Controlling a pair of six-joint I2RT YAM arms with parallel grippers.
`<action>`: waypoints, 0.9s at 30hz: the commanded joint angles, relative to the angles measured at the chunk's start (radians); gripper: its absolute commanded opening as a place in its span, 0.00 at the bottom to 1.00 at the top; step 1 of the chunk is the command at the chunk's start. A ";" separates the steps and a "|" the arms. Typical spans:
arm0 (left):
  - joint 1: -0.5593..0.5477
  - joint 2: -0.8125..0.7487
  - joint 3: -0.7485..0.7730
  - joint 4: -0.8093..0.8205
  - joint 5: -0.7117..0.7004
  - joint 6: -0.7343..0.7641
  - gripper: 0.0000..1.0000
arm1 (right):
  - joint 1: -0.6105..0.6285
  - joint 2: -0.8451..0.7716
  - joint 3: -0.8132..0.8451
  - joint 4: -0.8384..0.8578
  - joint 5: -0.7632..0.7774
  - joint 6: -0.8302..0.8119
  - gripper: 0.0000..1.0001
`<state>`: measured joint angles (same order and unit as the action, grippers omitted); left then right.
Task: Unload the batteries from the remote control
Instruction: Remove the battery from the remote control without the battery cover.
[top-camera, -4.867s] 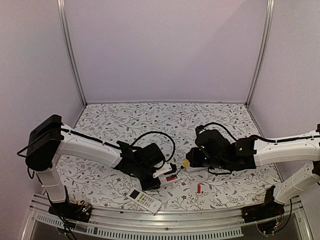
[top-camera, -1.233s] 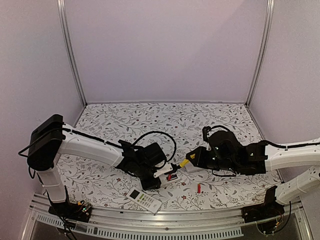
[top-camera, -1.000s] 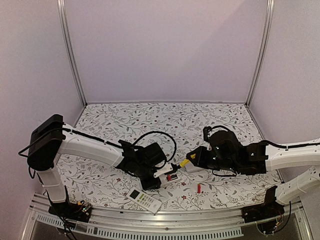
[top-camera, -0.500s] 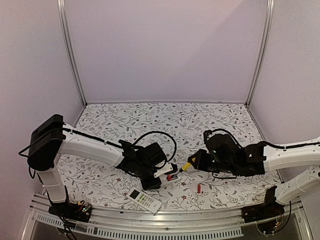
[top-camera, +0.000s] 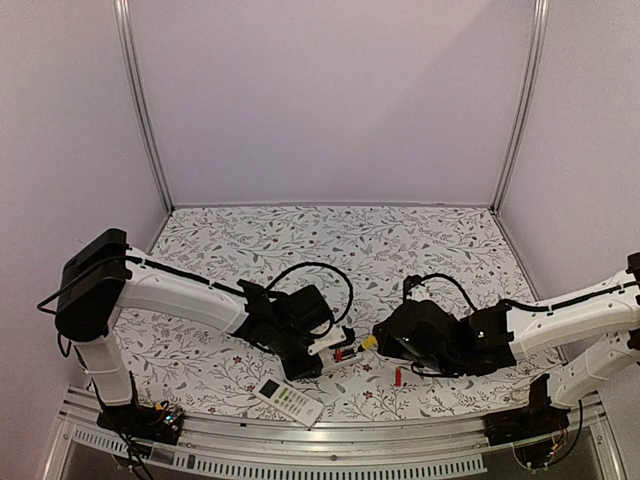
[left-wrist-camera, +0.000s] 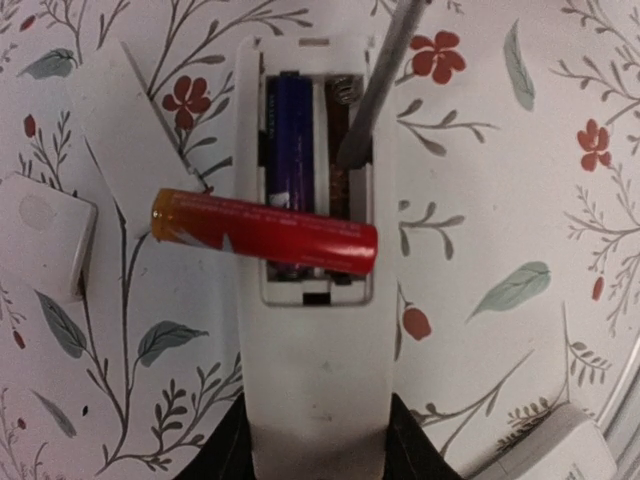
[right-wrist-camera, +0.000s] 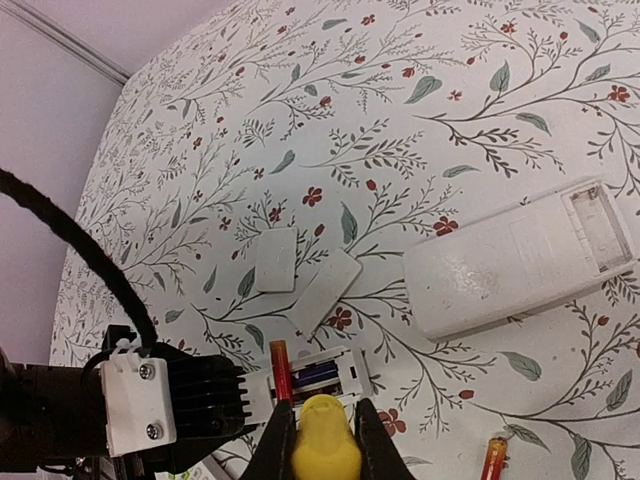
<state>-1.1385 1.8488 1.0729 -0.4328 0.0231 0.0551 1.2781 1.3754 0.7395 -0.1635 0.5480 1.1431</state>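
The left end effector (left-wrist-camera: 316, 452) clenches the remote (left-wrist-camera: 315, 370), steadying it. The right end effector (right-wrist-camera: 322, 440) grasps the screwdriver (left-wrist-camera: 378, 80) as a lever; the red battery (left-wrist-camera: 265, 232) lies across the open compartment.

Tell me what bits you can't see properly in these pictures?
Left wrist view: the crossways red battery hides part of the blue battery and of the slot beside it in the remote.
Right wrist view: the screwdriver shaft is hidden behind its own yellow handle; the loose red battery is cut off by the bottom edge.
Top view: the remote's slots are too small to make out.
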 joint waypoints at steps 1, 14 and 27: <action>-0.014 0.057 -0.019 -0.028 0.063 -0.016 0.22 | 0.059 0.064 -0.018 -0.059 0.139 0.101 0.00; 0.007 0.026 -0.010 -0.011 0.276 -0.027 0.22 | 0.100 0.047 -0.068 -0.031 0.304 0.275 0.00; 0.008 0.030 -0.005 -0.009 0.315 -0.026 0.21 | 0.100 0.036 -0.091 0.014 0.332 0.306 0.00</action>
<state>-1.1000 1.8477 1.0744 -0.4278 0.1577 0.0059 1.3830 1.4067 0.6781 -0.1184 0.8154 1.4433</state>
